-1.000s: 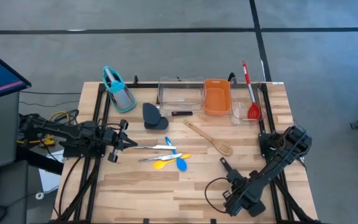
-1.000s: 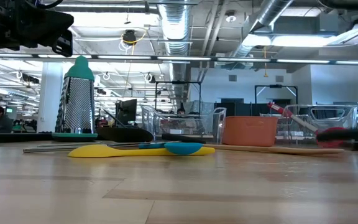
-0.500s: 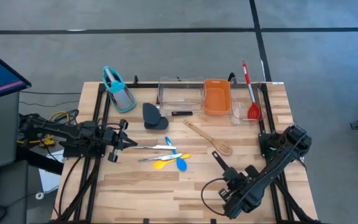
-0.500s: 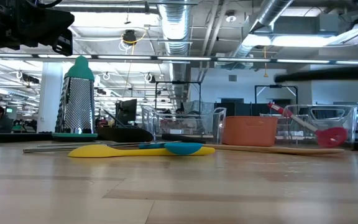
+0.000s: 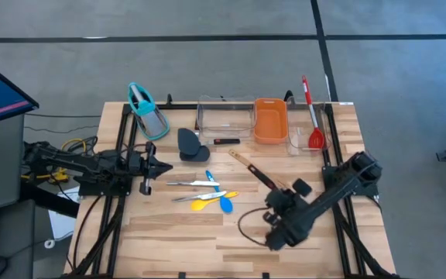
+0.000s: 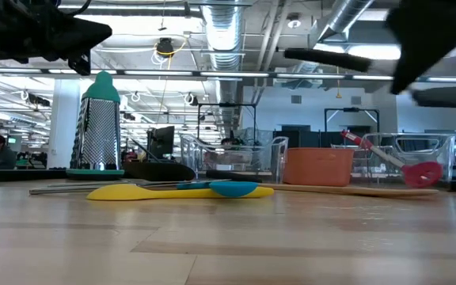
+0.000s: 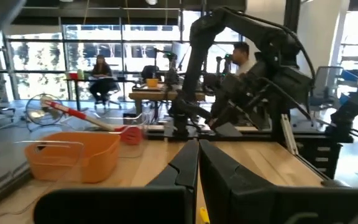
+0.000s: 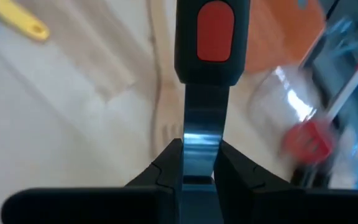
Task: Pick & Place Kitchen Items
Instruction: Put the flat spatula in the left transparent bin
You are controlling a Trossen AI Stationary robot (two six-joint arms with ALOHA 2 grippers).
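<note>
**Two arms over the tabletop, one utensil in hand**

Closest to my side of the tabletop (image 5: 207, 240), the right arm folds in from the right edge. Its end effector (image 5: 277, 194) is raised above the boards. Its fingers are nearly closed, pinching the flat steel shank of a black-handled utensil (image 5: 255, 175). In the right wrist view, the black grip with its red inset sticks straight out beyond the fingertips. From above, the utensil crosses over the wooden slotted spoon (image 5: 237, 157), which lies flat on the wood. I cannot tell whether the two touch.

Just left of that, near the middle of the tabletop, a yellow spoon (image 5: 200, 205) and a blue spoon (image 5: 227, 205) lie side by side. Two silver knives (image 5: 188, 184) lie flat just behind them.

The left end effector (image 5: 159, 167) waits at the left edge with its fingers pressed together and nothing between them. It sits close to the knives' near ends but apart from them.

Farther back, the dark grey scoop (image 5: 189, 145) rests on the wood with a small black and red item (image 5: 224, 141) beside it.

Along the far edge, from left to right:
- a teal-handled grater (image 5: 147, 115);
- a clear tray (image 5: 200, 116);
- the orange tub (image 5: 270, 122);
- a second clear tray (image 5: 294, 139), holding the red steel-handled spoon (image 5: 311, 116).
</note>
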